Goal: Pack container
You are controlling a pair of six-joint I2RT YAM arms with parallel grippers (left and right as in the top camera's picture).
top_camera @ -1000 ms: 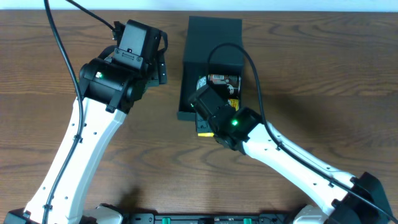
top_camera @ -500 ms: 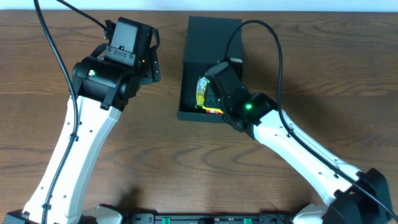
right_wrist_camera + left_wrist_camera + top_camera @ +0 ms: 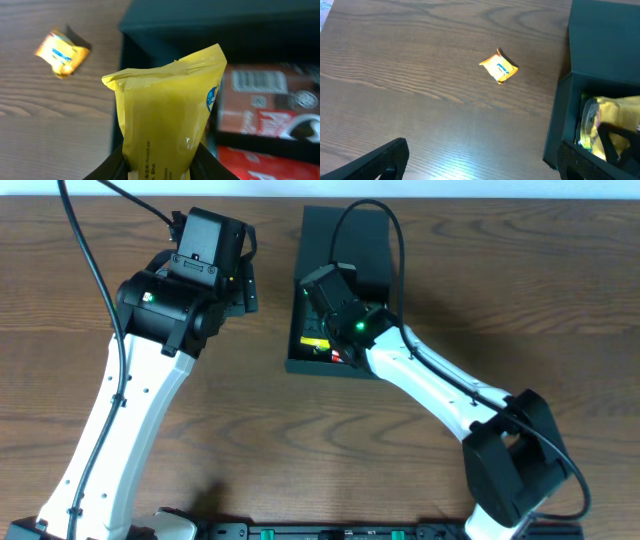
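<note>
**Yellow packet clamped at the container's left wall, much of the box hidden from you**

From overhead, the right arm (image 3: pixel 430 380) lies across the container (image 3: pixel 345 240). It covers most of the open interior, so you see only a strip of yellow and red along the left side. The fingers of the right gripper (image 3: pixel 161 169) are hidden there under its own wrist.

The right wrist camera shows them closed on a yellow packet (image 3: pixel 170 115). The packet stands upright between the pads, and its lower end is cut off by the frame. Behind it, inside the box, the red packs (image 3: pixel 265 115) are blurred. You can make out a barcode but no readable print.

The container sits at the back middle of the table (image 3: pixel 395 75), with its flap lid laid open on the far side.

A small orange-yellow packet (image 3: pixel 498 66) lies on the wood near the container's left wall, not touching it. The left arm (image 3: pixel 170 310) hides this packet in the overhead view.

The left gripper (image 3: pixel 484 150) is over the table left of the box, fingers wide apart and holding nothing. Both fingers are cropped at the bottom edge, and the right one overlaps the box wall in its own view, so you cannot tell whether it touches.

Bare wood runs left and forward of the box.
</note>
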